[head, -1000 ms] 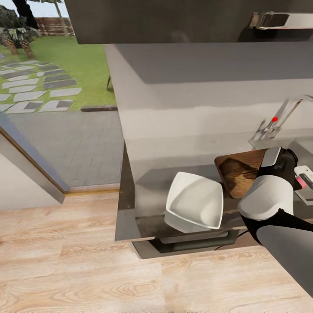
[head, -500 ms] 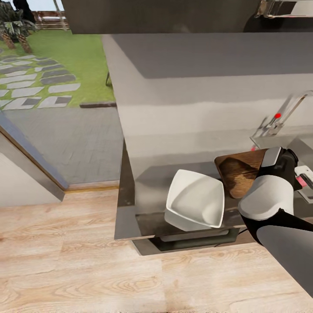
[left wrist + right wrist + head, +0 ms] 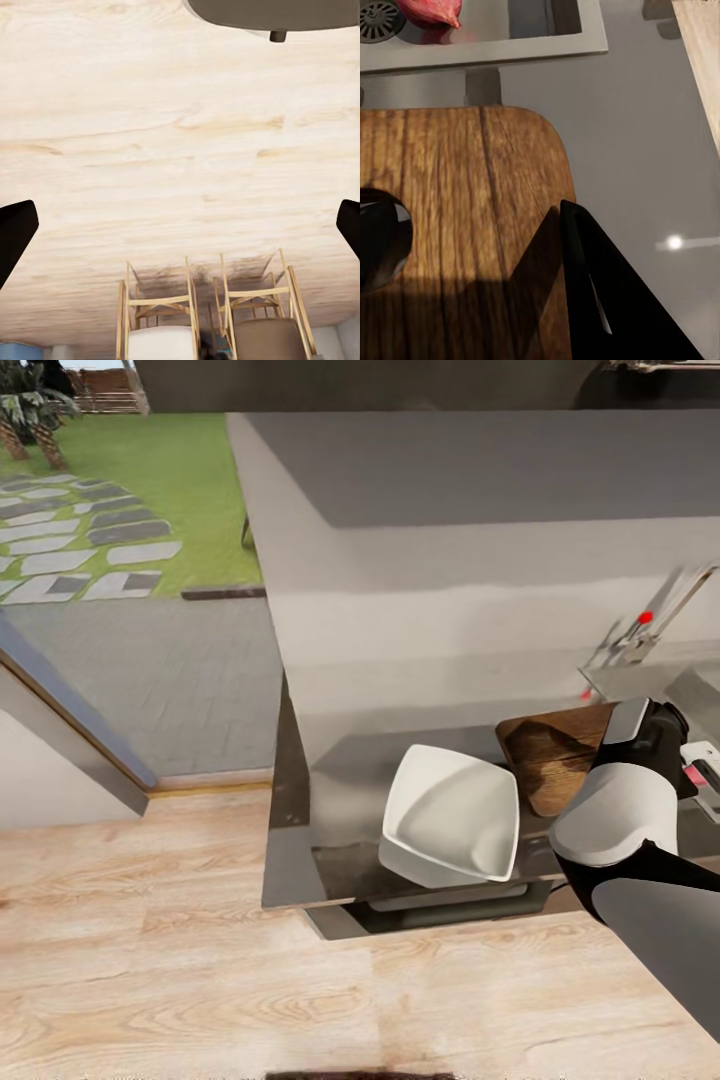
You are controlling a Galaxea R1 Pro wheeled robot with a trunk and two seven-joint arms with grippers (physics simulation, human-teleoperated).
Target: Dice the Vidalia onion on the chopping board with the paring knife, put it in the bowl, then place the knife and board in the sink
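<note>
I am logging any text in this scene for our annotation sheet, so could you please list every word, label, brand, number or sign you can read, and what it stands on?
None: no readable text shows in any view.
The chopping board, the bowl, the countertop and the sink carry no lettering.
The red and pink patch beside the right arm in the head view is too blurred to tell whether it bears any print.

R arm (image 3: 615, 830) reaches fwd; L hand (image 3: 180, 225) fingers spread wide apart.
</note>
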